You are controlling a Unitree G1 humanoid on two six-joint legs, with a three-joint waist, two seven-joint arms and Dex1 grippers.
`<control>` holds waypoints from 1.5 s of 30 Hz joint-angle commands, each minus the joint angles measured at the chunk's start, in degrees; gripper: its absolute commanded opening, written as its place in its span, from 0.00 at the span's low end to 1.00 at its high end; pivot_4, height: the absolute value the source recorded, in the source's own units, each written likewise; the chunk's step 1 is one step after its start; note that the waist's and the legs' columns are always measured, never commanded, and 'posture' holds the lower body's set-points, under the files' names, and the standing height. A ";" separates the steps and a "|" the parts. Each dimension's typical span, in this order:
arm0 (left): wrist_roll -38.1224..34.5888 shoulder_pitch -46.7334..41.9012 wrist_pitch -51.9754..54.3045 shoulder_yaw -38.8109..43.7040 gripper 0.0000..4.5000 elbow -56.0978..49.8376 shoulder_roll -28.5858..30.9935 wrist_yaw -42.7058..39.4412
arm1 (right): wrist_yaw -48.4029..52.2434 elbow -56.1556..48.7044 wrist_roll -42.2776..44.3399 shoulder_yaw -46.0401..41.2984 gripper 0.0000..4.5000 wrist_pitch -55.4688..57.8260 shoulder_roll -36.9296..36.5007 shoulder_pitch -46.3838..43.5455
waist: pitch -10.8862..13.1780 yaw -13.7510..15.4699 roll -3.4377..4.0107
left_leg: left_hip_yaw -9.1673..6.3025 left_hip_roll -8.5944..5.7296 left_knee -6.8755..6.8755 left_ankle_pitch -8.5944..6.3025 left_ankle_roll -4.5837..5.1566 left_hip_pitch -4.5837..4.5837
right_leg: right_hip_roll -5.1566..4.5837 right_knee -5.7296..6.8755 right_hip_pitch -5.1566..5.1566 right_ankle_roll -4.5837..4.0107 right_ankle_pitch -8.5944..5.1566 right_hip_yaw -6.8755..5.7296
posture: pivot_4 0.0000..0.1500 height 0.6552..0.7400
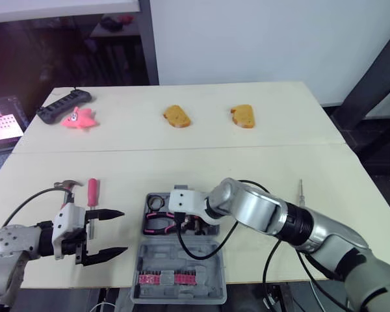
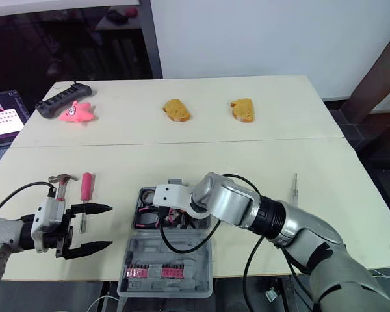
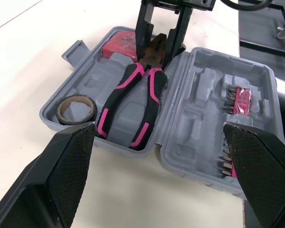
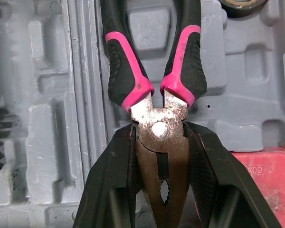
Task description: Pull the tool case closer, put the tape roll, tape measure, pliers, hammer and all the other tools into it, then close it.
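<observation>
At the near edge of the desk [image 1: 247,156]: tool case [image 3: 85,78], grey plastic, lying open with tray and lid side by side.

Tray contents:
- tape roll [image 3: 66,102], black, flat in a corner recess.
- pliers [image 4: 157,129], pink-and-black handles, laid across the moulded middle, just beside the roll.
- tape measure [image 3: 121,45], red, in the corner beyond the pliers' head.

Lid contents: row of driver bits [image 3: 240,99] in a pink holder; other recesses bare.

Right claw [image 3: 157,47]: clenched on the metal head of the pliers, one black finger on each side, over the tray.

Left claw [image 1: 121,231]: spread wide, grasping nothing, above the desk to the left of the case and apart from it.

Loose on the desk:
- hammer [image 1: 66,186] and pink-handled screwdriver [image 1: 91,193], side by side just beyond the left claw.
- thin metal tool [image 1: 300,193], well to the right of the case.
</observation>
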 commanded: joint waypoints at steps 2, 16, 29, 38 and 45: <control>-0.13 -0.20 0.13 0.20 1.00 -1.53 0.75 0.29 | 0.14 1.47 -1.19 0.70 0.22 -1.17 0.56 1.00 | 0.00 -0.19 0.00 | 0.00 0.00 0.00 0.00 0.00 0.00 | 0.00 0.00 0.00 0.00 0.00 0.00 | 1.00 1.00; 0.21 -1.03 0.73 -0.29 1.00 -1.49 0.78 0.97 | 1.99 -1.15 0.92 -8.50 0.62 -2.26 2.19 1.88 | -0.01 -0.84 -0.02 | -0.01 0.00 -0.01 0.00 0.00 -0.04 | -0.01 0.00 -0.01 0.00 0.00 0.00 | 1.00 1.00; 0.21 -1.50 1.22 -0.44 1.00 -1.23 1.09 1.36 | -1.56 5.74 -1.02 -10.22 0.01 -7.31 9.83 4.23 | -0.01 -0.91 -0.03 | -0.01 0.00 -0.01 0.00 0.00 -0.04 | -0.01 0.00 -0.01 0.00 0.00 0.00 | 1.00 1.00; 0.10 -1.26 1.46 -0.35 1.00 -1.50 1.40 1.67 | -2.07 10.39 -4.20 -8.47 0.01 -10.54 9.37 6.02 | -0.01 -0.94 -0.02 | -0.01 0.00 -0.02 0.00 -0.01 -0.04 | -0.01 0.00 -0.01 0.00 0.00 0.00 | 1.00 1.00; 0.04 -0.59 1.38 -0.13 1.00 -1.97 1.53 1.95 | -0.45 11.91 -6.24 -4.98 0.01 -10.39 8.07 8.15 | -0.02 -0.91 -0.03 | -0.01 0.00 -0.01 0.00 -0.01 -0.01 | -0.01 0.00 0.03 0.00 0.00 0.00 | 1.00 1.00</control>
